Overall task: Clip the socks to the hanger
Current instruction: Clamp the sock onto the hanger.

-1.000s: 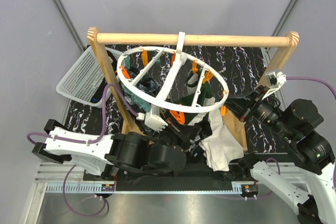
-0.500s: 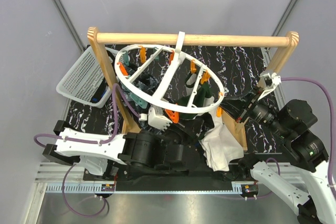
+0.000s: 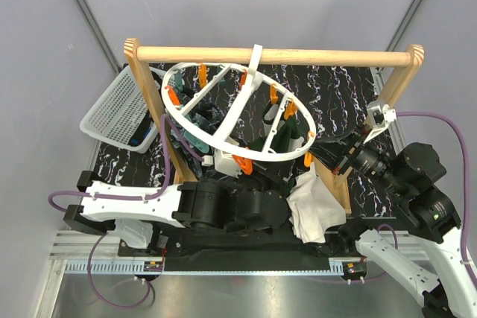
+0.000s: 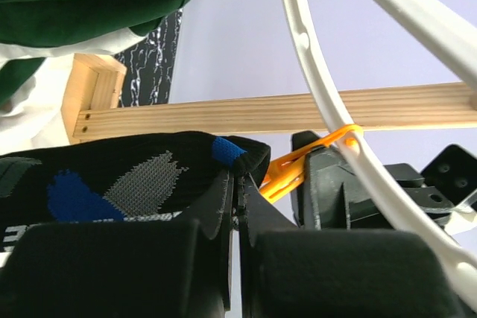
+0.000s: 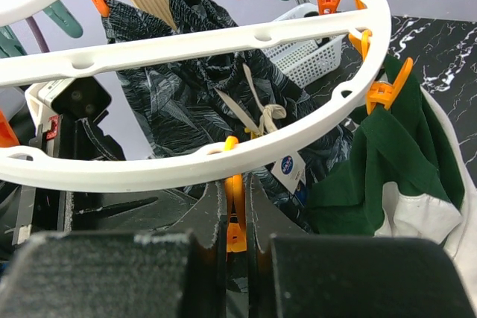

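top external: the hanger [image 3: 242,102] hangs by its hook from the middle of the wooden rail [image 3: 313,56], over the centre of the table [image 3: 335,91], and is tilted so its near rim sits low. the left gripper [image 3: 240,165] reaches under that near rim and is largely hidden by it; the right gripper is in plain view at the rim's right end.

left wrist: the left gripper [image 4: 238,184] is clenched on the cuff of a black sock [image 4: 134,176]. it holds the cuff just beside an orange peg [image 4: 298,165] on the ring, judged so the cuff can be fed into that peg.

right wrist: the right gripper [image 5: 235,240] is clamped on an orange peg [image 5: 235,217] hanging from the rim, judged to be squeezing it open for the sock. dark green fabric [image 5: 373,161] and mottled fabric [image 5: 179,117] hang from other pegs.
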Controlling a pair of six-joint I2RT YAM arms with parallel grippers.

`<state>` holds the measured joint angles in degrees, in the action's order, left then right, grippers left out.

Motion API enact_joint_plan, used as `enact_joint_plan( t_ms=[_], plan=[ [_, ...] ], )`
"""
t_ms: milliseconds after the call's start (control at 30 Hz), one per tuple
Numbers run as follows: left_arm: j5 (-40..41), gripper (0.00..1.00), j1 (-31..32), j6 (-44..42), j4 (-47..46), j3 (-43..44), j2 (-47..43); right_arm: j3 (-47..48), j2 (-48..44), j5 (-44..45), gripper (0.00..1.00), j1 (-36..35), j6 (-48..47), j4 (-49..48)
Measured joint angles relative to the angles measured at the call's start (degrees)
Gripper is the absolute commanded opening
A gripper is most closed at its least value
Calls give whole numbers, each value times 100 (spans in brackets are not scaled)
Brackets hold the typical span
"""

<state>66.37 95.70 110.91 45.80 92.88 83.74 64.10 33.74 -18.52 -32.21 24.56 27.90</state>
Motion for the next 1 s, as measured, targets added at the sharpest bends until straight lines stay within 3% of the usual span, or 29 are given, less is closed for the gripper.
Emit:
enact_joint_plan(
  t_ms=[233, 1000],
  plan=[
    [-87, 0, -74, -260, -361, -22, 0, -46, -11, -17, 0, 0, 35, -90],
    [-160, 0, -92, -1624, -2935, -1123, -479, -234, -251, 155, 0, 0, 162, -280]
  ],
)
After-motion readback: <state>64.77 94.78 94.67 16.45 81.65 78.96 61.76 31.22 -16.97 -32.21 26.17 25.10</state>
